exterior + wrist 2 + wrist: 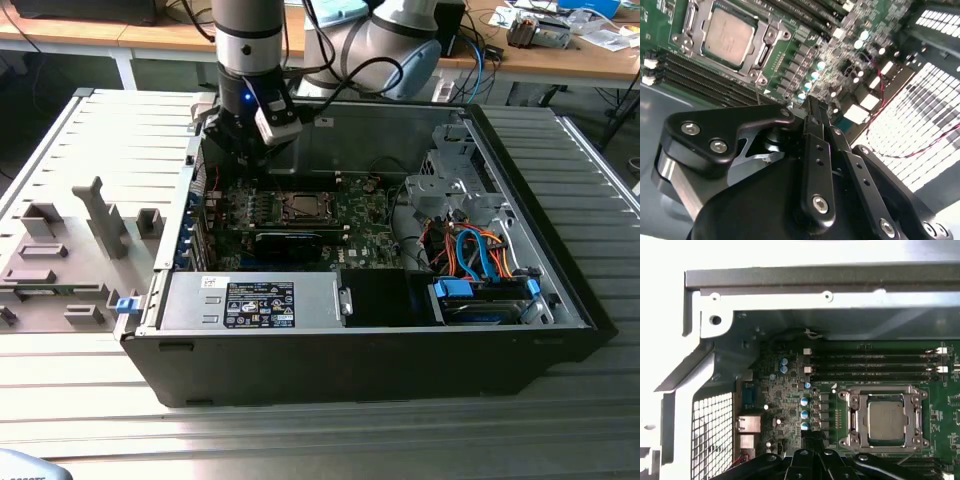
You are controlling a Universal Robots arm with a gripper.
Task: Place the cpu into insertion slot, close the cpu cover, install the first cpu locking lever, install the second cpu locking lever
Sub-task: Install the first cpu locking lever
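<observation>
Case front: the open black computer case (370,370) lies on its side on the grey ribbed table (300,440); its nearest part in the exterior view holds the silvery power supply box with a dark label (255,303).
Drive corner: at the exterior view's right, blue and orange cables (478,255) run over the blue-tabbed drive bay (480,295).
Card: a long black card (290,243) lies across the green motherboard (365,225), just nearer than the socket.
Cpu: the small flat square chip with a silvery-grey metal face (886,419) sits inside the insertion slot (850,416), the square socket with a silvery metal rim on the motherboard; both wrist views show it seated (730,36).
Cpu cover: the square silvery metal frame plate with a window (912,399) lies flat around the chip, which shows through the window.
Levers: I cannot tell how the locking levers stand.
My gripper: my black gripper (812,107) hangs above the board to the exterior view's left of the socket (235,135), well apart from the chip, over small blue-topped capacitors (804,414).
My fingers: the two black fingertips (816,111) are pressed together with no gap, and I hold nothing.
Far side: the grey metal case wall (840,300) rises beyond the memory slots (870,365).
Left of case: a grey fixture tray with upright blocks (70,250) lies on the table.
</observation>
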